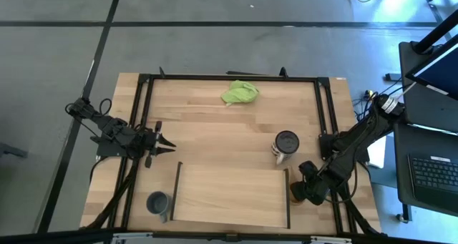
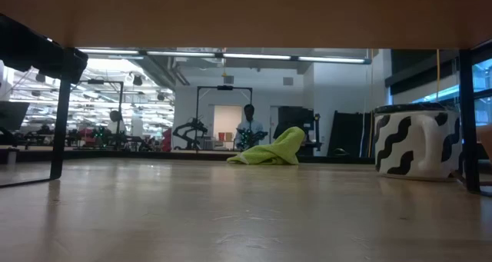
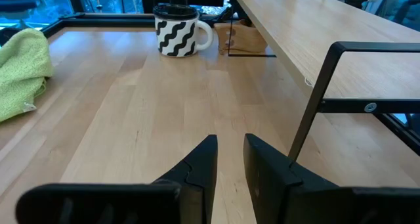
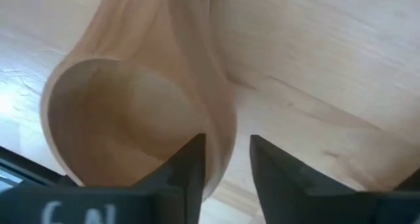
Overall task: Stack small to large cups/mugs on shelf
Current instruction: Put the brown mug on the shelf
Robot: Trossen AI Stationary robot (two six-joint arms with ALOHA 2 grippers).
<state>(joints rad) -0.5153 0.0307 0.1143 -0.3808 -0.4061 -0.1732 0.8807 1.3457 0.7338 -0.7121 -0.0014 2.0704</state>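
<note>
The small tan wooden cup (image 4: 125, 112) stands on the tabletop just right of the shelf (image 1: 229, 194), mostly hidden under my right gripper (image 1: 297, 192). That gripper (image 4: 226, 158) is open and points down, with one finger inside the cup and one outside its wall. The white mug with black waves (image 1: 285, 147) stands upright on the tabletop beyond the shelf's far right corner. The blue-grey mug (image 1: 157, 202) stands on the tabletop left of the shelf. My left gripper (image 1: 163, 139) hovers open by a narrow gap and empty at the table's left side. My right gripper comes at the wooden cup from above, astride the cup's side wall (image 4: 220, 129). A sliver of table shows between the wall and the outer finger (image 4: 275, 171). I cannot tell whether the inner finger (image 4: 187, 168) touches the wall.
A lime-green cloth (image 1: 240, 92) lies crumpled at the table's far middle. The shelf's thin black bars (image 1: 176, 190) rise at its short sides, and a black frame (image 1: 325, 108) runs along the tabletop's edges. Bare wood lies between my left gripper and the white mug (image 3: 176, 30).
</note>
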